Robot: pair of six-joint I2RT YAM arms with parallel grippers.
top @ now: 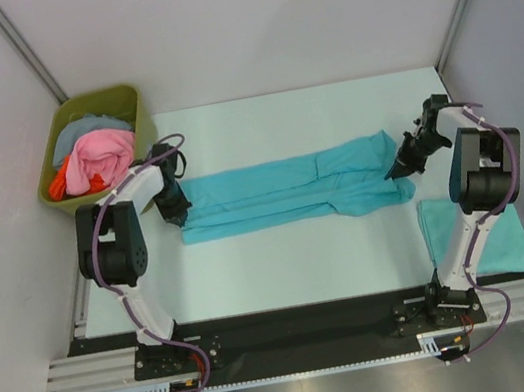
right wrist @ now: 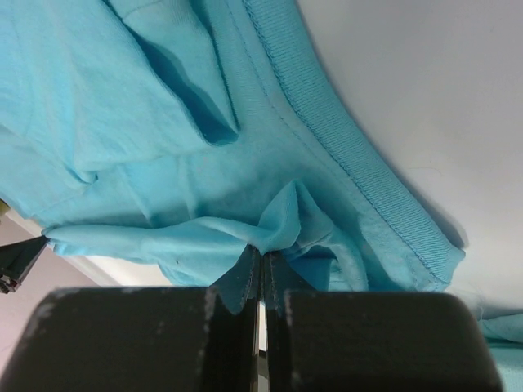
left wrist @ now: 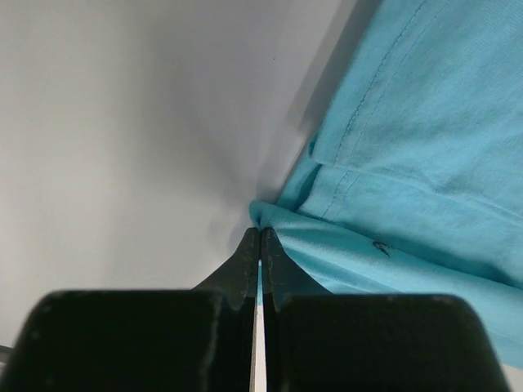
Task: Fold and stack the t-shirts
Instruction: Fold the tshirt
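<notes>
Top external gives you most of the progress story: one t-shirt [top: 291,189] lies across the middle of the tabletop [top: 306,269], already folded lengthwise into a long strip. The left gripper [top: 175,206] pinches its left end and the right gripper [top: 401,168] its right end. So I'd say you're mid-fold on this one, with the crosswise folds and the stacking left to do. Just beside the right arm's base there's a folded shirt [top: 513,248], which looks like the start of the stack. The bin [top: 107,93] at the back left holds pink, grey and orange cloth, so you can't tell if more teal ones are waiting. The wrist views fill in the grips. The left wrist shows the jaws clamped shut on a hem corner, and the right wrist shows them shut on a bunched pinch of fabric just below the ribbed collar [right wrist: 351,155]. The right wrist view shows an edge of the folded shirt, but neither wrist view shows the bin.
</notes>
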